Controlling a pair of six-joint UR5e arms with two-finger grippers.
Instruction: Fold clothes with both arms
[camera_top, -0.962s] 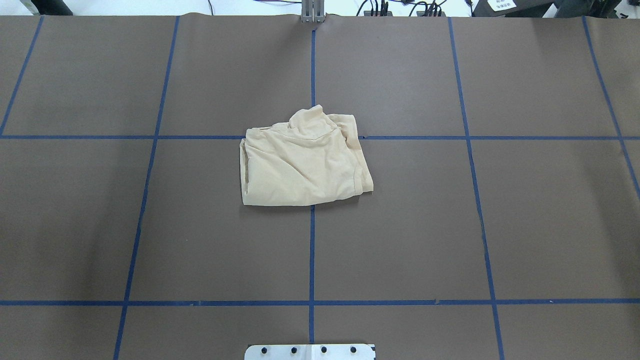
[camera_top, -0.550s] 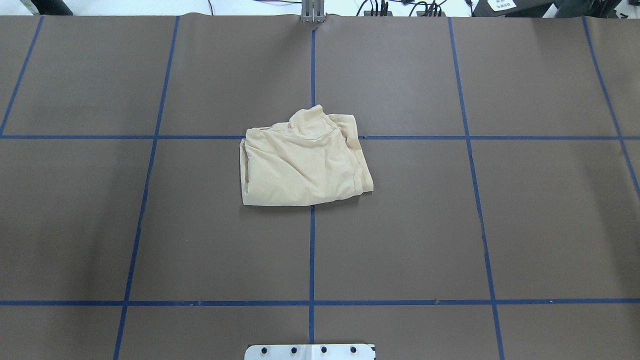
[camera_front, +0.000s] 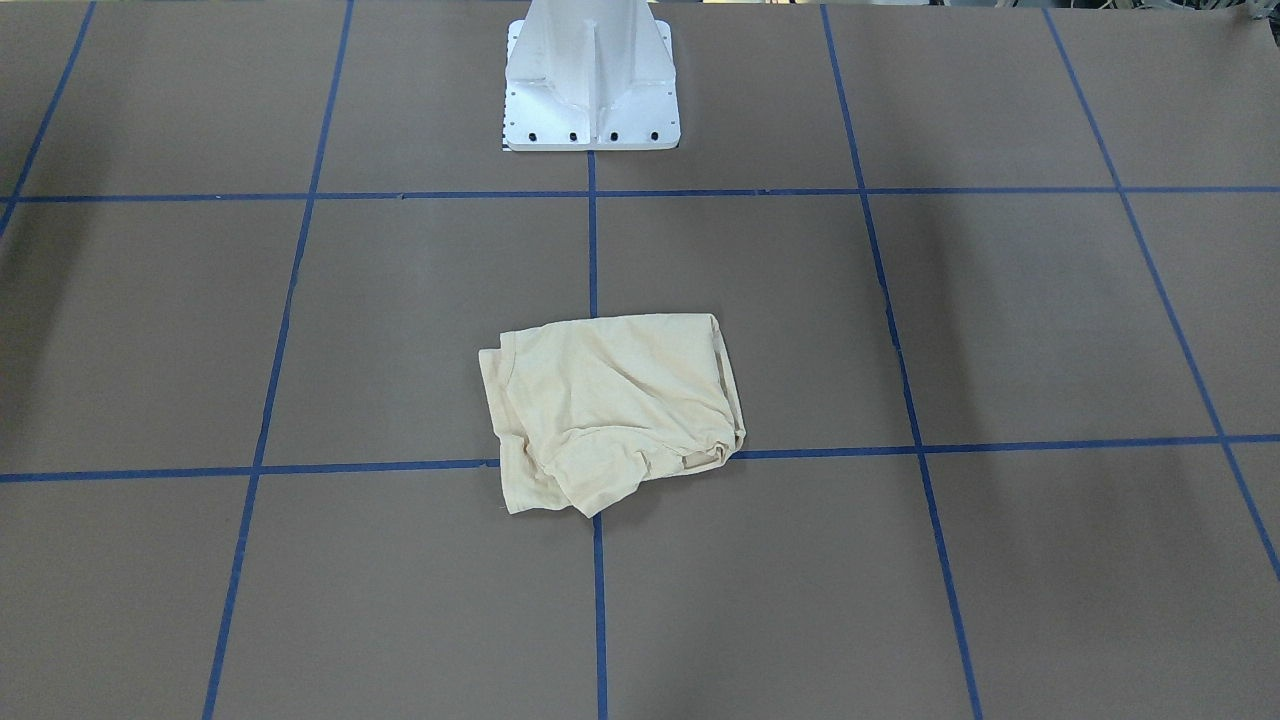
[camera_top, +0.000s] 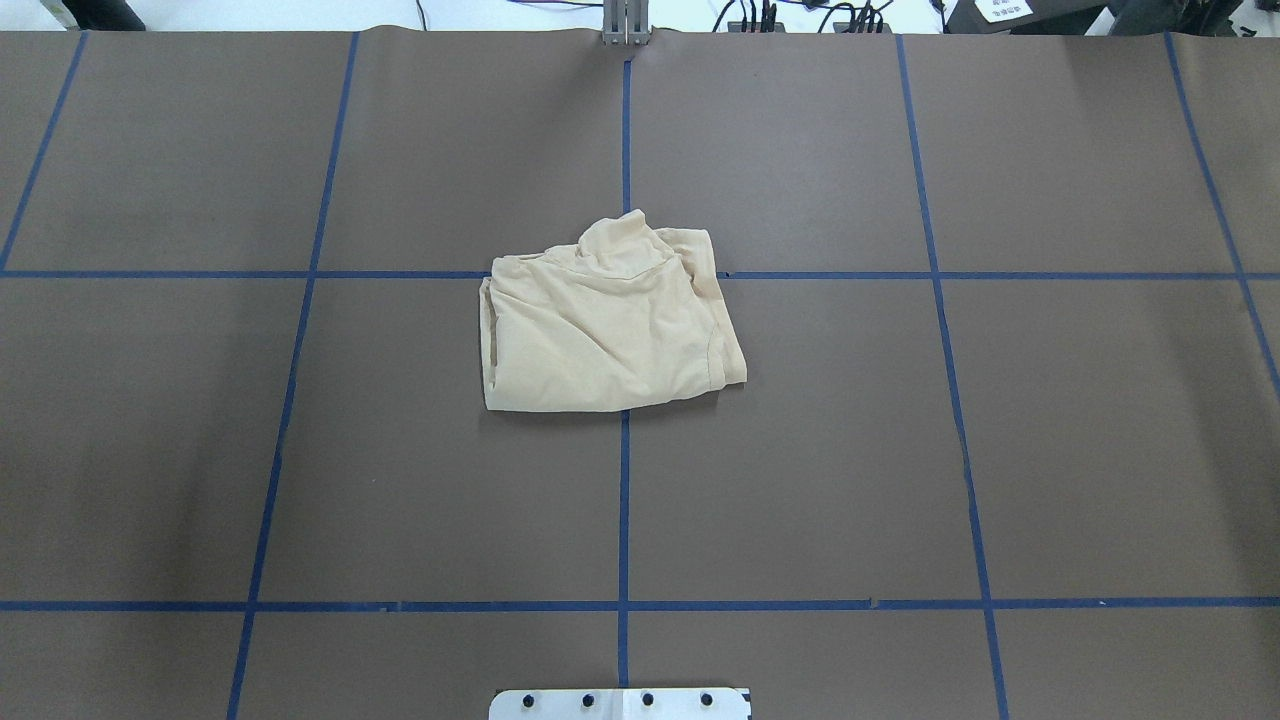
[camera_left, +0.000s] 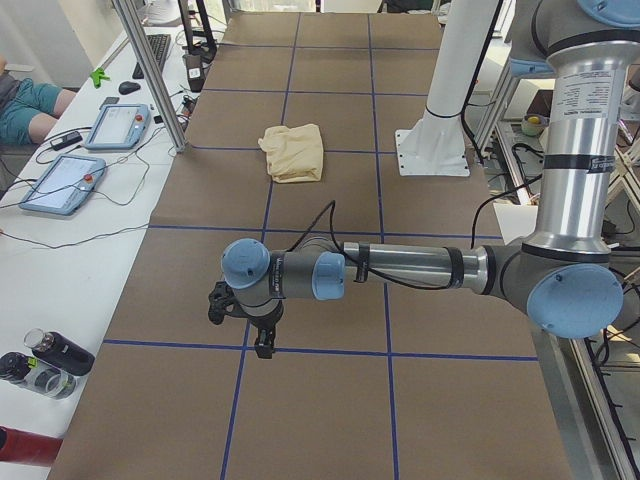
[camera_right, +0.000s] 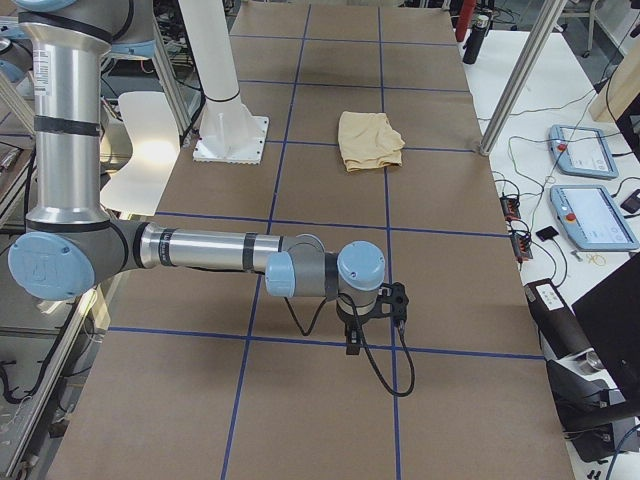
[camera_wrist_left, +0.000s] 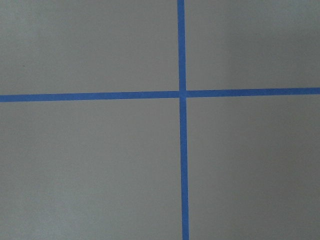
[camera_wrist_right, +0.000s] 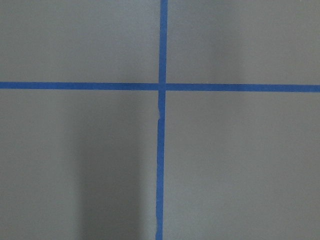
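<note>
Shirt (camera_top: 608, 325) lay as a compact, rumpled fold mid-table (camera_top: 900, 450), over a tape (camera_top: 624, 500) crossing, so the folding looked finished. Left gripper (camera_left: 243, 322) and right gripper (camera_right: 372, 318) hung well above opposite ends, well apart from it, likely parked clear. Whether their jaws stood apart or together could not be told.

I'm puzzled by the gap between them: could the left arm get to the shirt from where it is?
Probably yes. The left arm hovers over the table some way from the shirt, but nothing stands between them, so the way looks free.
</note>
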